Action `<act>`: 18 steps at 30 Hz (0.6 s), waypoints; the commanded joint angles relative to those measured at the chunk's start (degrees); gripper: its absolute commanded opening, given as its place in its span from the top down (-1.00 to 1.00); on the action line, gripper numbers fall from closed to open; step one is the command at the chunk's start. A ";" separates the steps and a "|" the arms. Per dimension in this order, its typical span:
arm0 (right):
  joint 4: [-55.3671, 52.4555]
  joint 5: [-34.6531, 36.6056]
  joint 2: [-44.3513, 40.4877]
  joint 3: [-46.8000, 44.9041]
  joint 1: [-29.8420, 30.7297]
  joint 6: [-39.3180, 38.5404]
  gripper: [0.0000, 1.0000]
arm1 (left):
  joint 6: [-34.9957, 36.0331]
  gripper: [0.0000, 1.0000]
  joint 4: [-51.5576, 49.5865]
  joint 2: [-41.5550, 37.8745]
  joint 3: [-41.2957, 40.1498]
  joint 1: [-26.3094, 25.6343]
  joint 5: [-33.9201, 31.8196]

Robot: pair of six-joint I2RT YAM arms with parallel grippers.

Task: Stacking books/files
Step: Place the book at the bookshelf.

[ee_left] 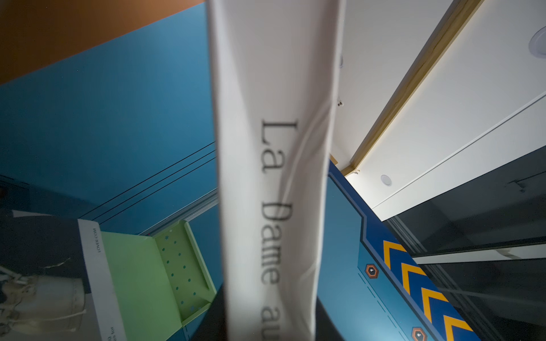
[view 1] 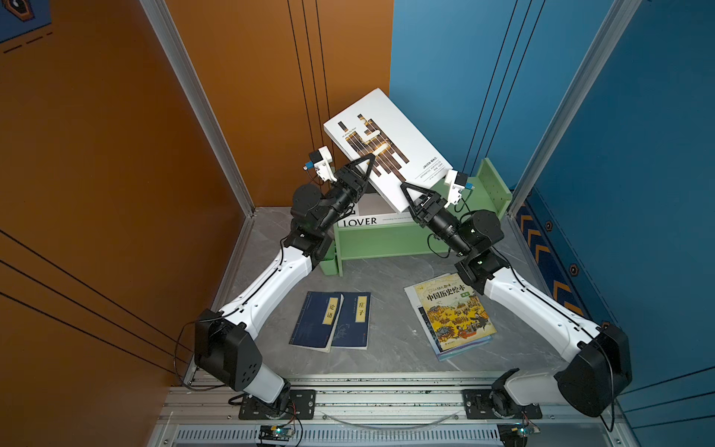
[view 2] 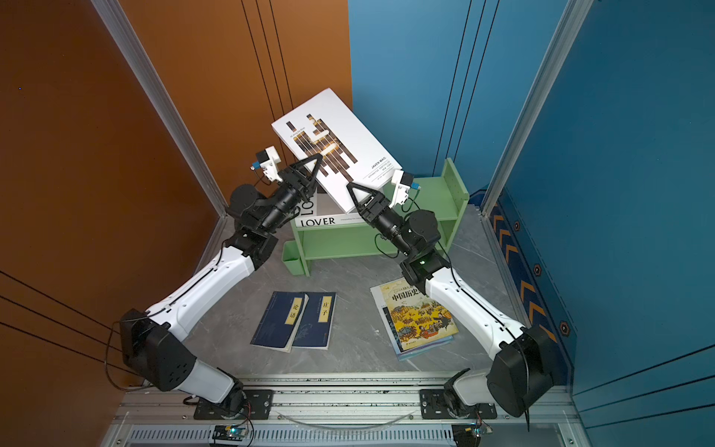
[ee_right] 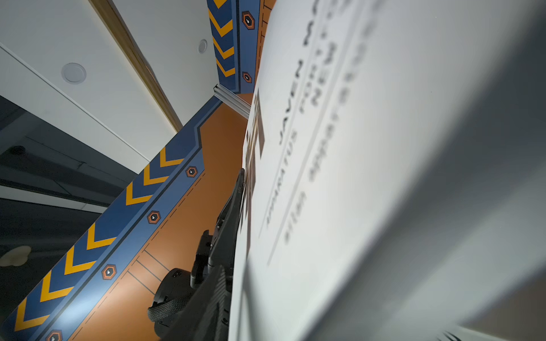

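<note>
Nearest, two navy yellow-labelled books [view 1: 330, 321] are laid side by side; at their 3 o'clock, the yellow picture book [view 1: 454, 313] is stacked on the thin light-blue book [view 1: 466, 349]. Farther, at 12 o'clock, the white barred book [view 1: 387, 131] is held tilted above the LOVER book [view 1: 360, 221] on the green shelf [view 1: 387, 242], clamped by the left gripper [view 1: 369, 162] and the right gripper [view 1: 406, 190].

— What else sits on your worktop [view 1: 387, 278]?
— You've got a green shelf unit [view 1: 390, 240] along the far edge, a green cup [view 1: 327, 265] at its left end, and aluminium rails [view 1: 387, 400] across your near edge.
</note>
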 commanded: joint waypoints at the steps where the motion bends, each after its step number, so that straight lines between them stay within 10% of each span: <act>1: 3.61 -0.72 1.43 1.40 -0.56 2.32 0.19 | -0.49 0.22 4.38 -0.80 0.10 -0.43 1.46; 9: -4.42 -4.67 -0.79 2.96 -4.37 0.07 0.27 | 1.77 -0.32 -2.75 -3.81 -0.34 2.12 3.90; 18: -13.22 -19.44 -6.32 3.96 -16.54 1.78 0.32 | 17.15 -0.94 -36.16 -14.83 2.70 13.73 13.88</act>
